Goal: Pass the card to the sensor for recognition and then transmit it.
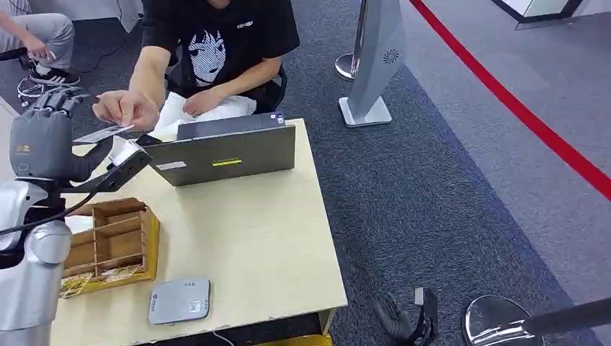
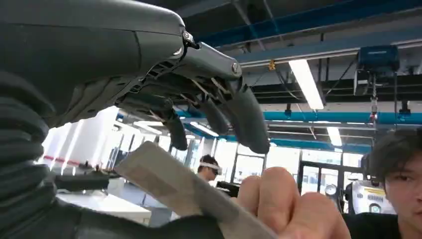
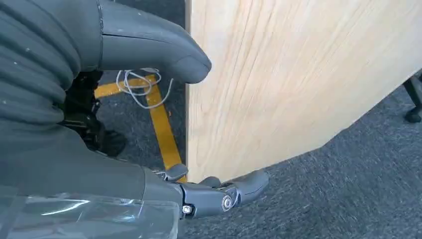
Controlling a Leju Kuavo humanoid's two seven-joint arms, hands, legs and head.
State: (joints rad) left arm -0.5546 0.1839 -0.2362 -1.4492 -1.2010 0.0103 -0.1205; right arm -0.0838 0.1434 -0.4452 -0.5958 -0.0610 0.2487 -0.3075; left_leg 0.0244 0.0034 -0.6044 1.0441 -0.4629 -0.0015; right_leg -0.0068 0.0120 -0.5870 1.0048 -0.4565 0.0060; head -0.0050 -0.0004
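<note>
Above the table's far corner, card [image 1: 104, 133] under left hand [image 1: 45, 137], person's fingers [image 1: 126, 109] pinching it; grip unclear

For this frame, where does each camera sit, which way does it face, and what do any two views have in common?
Head view: high on the robot, looking forward and down at the table; the left hand is raised beside the card, the right hand hangs low.
Left wrist view: behind the left hand, facing up toward the ceiling; the person's hand grips the card.
Right wrist view: behind the right hand, facing down along the table edge to the carpet.
Shared: head and left wrist views both show the card handover.
</note>
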